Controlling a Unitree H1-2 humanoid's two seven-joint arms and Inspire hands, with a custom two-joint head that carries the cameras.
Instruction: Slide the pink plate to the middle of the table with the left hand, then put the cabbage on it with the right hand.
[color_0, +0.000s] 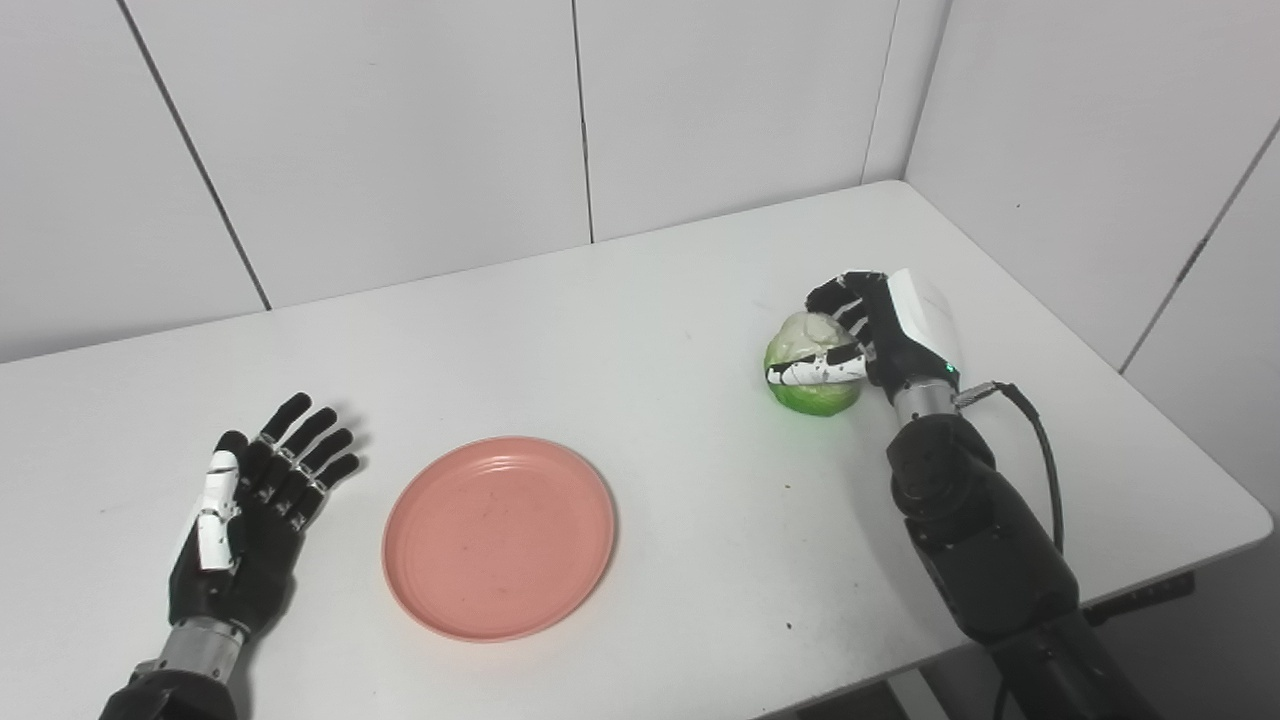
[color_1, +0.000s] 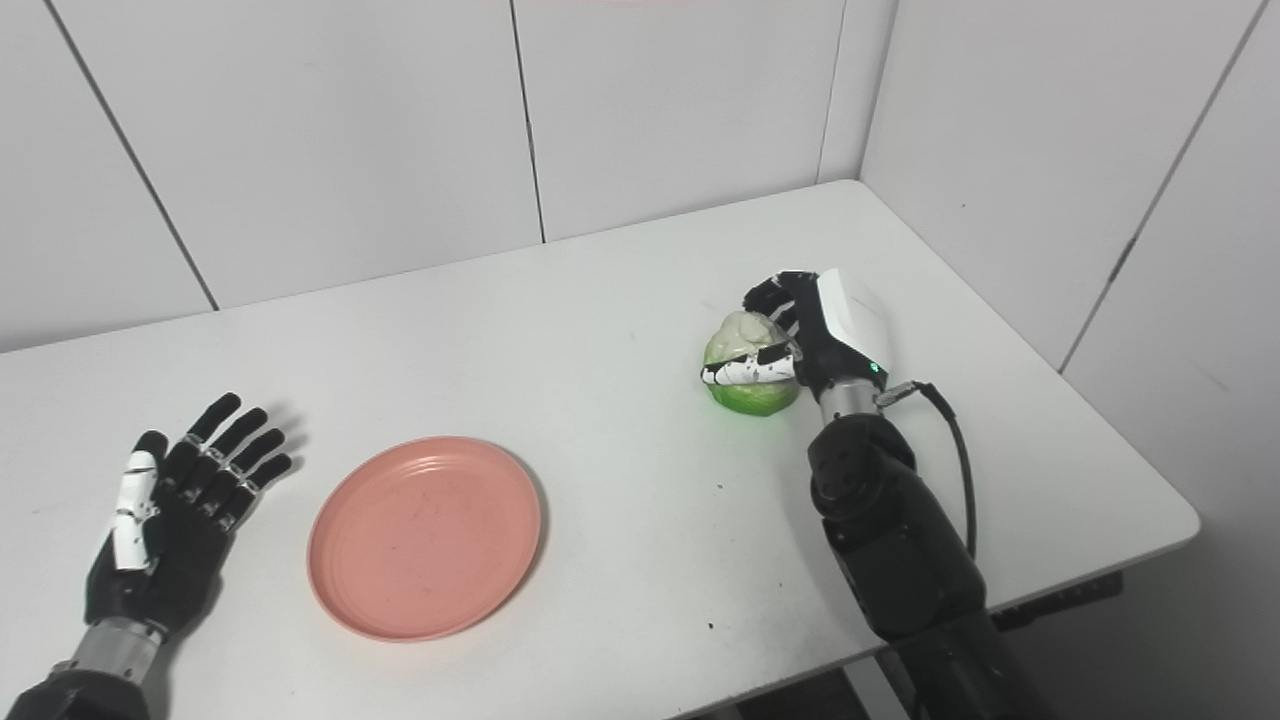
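- The pink plate (color_0: 498, 536) is sitting flat on the white table (color_0: 640, 300), roughly mid-table toward the near edge, so the slide looks done (judging by where it lies, nothing more).
- The left hand (color_0: 250, 510) is laid out beside the plate's left rim, fingers spread and straight, nothing held, not touching the plate.
- The cabbage (color_0: 812, 375) is over on the right side of the table, well apart from the plate, and looks to be resting on the surface.
- The right hand (color_0: 868, 335) is wrapped round it from the right: fingers curled over the top, thumb pressed across the front. Looks closed on it, though how firm the hold is can't be told.
- Step in hand, as far as can be judged: the cabbage is to be lifted and carried left to the plate.
- To do it well, the grip should be snugged up before lifting, since a round, smooth thing can roll out between thumb and fingers.
- It should be raised clear of the table, kept low-ish, and brought over the plate's centre rather than its rim.
- It's best set down gently and released only once it rests (a light plate could be nudged or tipped by a bump on the edge).
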